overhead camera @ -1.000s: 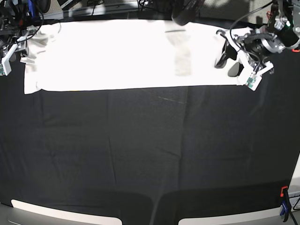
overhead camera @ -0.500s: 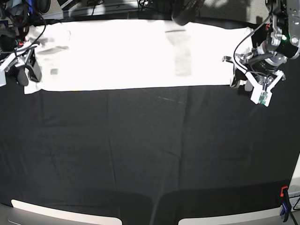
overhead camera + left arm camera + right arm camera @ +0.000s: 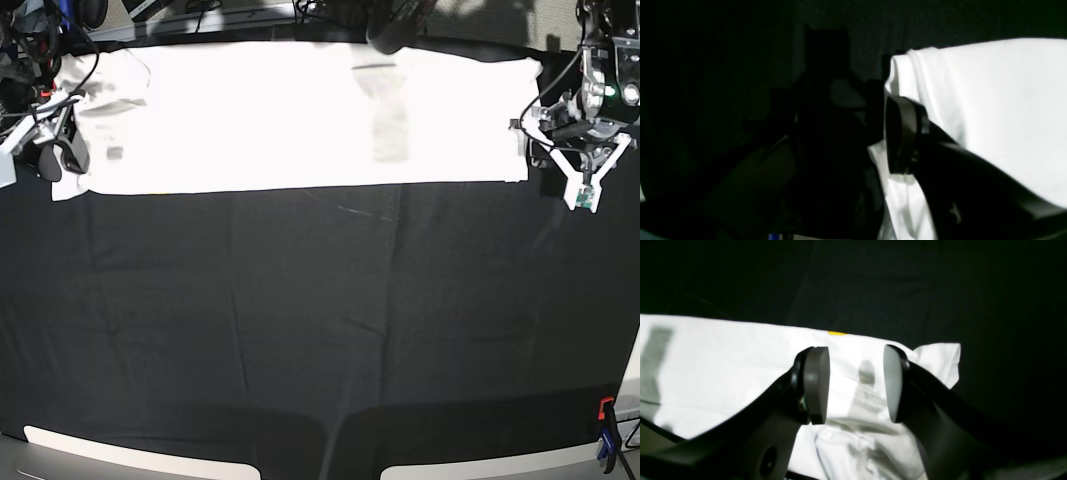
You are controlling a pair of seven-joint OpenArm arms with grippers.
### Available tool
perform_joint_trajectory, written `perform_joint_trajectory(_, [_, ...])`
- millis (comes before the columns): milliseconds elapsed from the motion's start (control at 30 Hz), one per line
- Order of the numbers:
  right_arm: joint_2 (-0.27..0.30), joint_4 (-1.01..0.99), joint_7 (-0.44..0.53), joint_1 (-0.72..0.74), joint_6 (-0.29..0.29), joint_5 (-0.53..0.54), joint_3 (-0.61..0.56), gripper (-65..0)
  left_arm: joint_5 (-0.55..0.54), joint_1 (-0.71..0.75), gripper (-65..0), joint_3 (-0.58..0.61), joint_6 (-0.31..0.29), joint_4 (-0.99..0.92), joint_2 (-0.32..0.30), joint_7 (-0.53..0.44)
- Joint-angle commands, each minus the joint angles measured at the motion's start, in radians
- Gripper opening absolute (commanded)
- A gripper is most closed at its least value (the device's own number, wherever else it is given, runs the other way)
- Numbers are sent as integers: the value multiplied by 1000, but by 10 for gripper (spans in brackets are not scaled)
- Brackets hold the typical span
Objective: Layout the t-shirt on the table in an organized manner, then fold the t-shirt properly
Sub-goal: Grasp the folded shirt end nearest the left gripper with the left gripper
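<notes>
Your t-shirt (image 3: 300, 120) is light, limp cloth; pinch its doubled end edges. Right end effector (image 3: 856, 385) gapes empty; left end effector (image 3: 548, 150) unclear.

- We see the t-shirt (image 3: 300, 120) stretched as a long white band across the far part of the table (image 3: 320, 330); all the black cloth on the near side of the t-shirt lies bare, giving wide room to pass.
- At one end of the t-shirt, the left gripper (image 3: 545, 150) and its arm crowd that edge.
- At the opposite end, the right gripper (image 3: 55, 150) hangs over the corner, blocking it.
- Beyond the t-shirt's far edge, cables and dark gear (image 3: 400, 25) stand close.
- Near the table's front corner, well apart from the t-shirt, a clip (image 3: 606, 420) sticks up.
</notes>
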Motion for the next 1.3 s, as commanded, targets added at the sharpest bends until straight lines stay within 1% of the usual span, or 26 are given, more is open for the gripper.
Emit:
perform_joint_trajectory(0, [16, 15, 17, 2, 9, 26, 7, -394, 6, -8, -354, -6, 4, 18, -14, -21])
perform_joint_trajectory(200, [16, 15, 11, 2, 9, 26, 7, -394, 10, -8, -353, -6, 4, 18, -14, -101])
perform_joint_trajectory(267, [16, 15, 4, 2, 9, 26, 7, -394, 10, -8, -351, -6, 4, 18, -14, -114])
perform_joint_trajectory(300, [16, 15, -2, 2, 9, 26, 7, -394, 10, -8, -329, -6, 0, 18, -14, -114])
perform_joint_trajectory(333, [16, 15, -5, 2, 9, 26, 7, -394, 10, -8, -296, -6, -24, 18, -14, -113])
perform_joint_trajectory(400, [16, 15, -5, 2, 9, 26, 7, -394, 10, -8, -228, -6, -98, 18, -14, -98])
perform_joint_trajectory(433, [16, 15, -5, 2, 9, 26, 7, -394, 13, -8, -215, -6, -120, 18, -14, -95])
perform_joint_trajectory(467, [16, 15, -5, 2, 9, 26, 7, -394, 34, -8, -214, -6, -132, 18, -14, -91])
perform_joint_trajectory(533, [16, 15, -5, 2, 9, 26, 7, -394, 86, -8, -214, -6, -135, 18, -14, -91])
perform_joint_trajectory(600, [16, 15, -5, 2, 9, 26, 7, -394, 92, -8, -214, -6, -130, 18, -14, -92])
perform_joint_trajectory(633, [16, 15, -5, 2, 9, 26, 7, -394, 67, -8, -214, -6, -116, 18, -14, -92])
perform_joint_trajectory(700, [16, 15, -11, 2, 9, 26, 7, -394, -21, -8, -214, -7, -96, 18, -14, -92])
perform_joint_trajectory(800, [16, 15, -19, 2, 9, 26, 7, -394, -148, -8, -214, -7, -98, 18, -24, -106])
perform_joint_trajectory(867, [16, 15, -19, 2, 9, 26, 7, -394, -209, -8, -215, -11, -98, 18, -49, -138])
perform_joint_trajectory(967, [16, 15, -20, 2, 9, 26, 7, -394, -316, -8, -216, -58, -101, 18, -78, -134])
perform_joint_trajectory(1033, [16, 15, -24, 2, 9, 26, 7, -394, -372, -8, -216, -116, -133, 18, -78, -116])
perform_joint_trajectory(1167, [16, 15, -41, 2, 9, 26, 7, -394, -540, -2, -216, -253, -205, 16, -77, -81])
perform_joint_trajectory(1267, [14, 15, -45, 1, 9, 34, 7, -395, -651, -2, -216, -322, -246, -3, -77, -27])
